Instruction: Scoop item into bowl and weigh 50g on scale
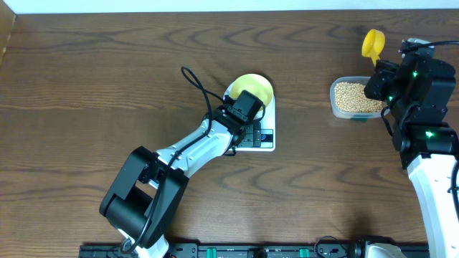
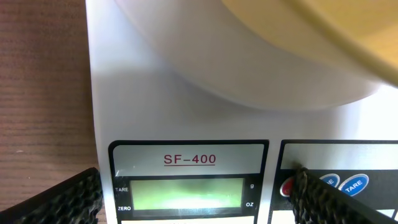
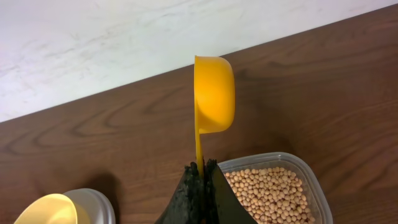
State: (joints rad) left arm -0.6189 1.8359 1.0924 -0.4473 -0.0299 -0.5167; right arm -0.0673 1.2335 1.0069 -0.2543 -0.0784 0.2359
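White SF-400 scale [image 1: 270,122] sits mid-worktop [image 1: 86,86] with the pale yellow bowl [image 1: 252,86] on its round platform. The left pincer [image 2: 196,202] hangs low over the display end, at the bowl's 7 o'clock, fingers spread wide and gripping nothing. At 3 o'clock from the scale and well apart from it, the clear tub [image 1: 355,100] holds the beans [image 3: 270,193] in a thick layer; the right pincer [image 3: 200,190] is clamped tight on the handle of the yellow scoop [image 3: 214,93], cup turned on edge at the tub's 1 o'clock.
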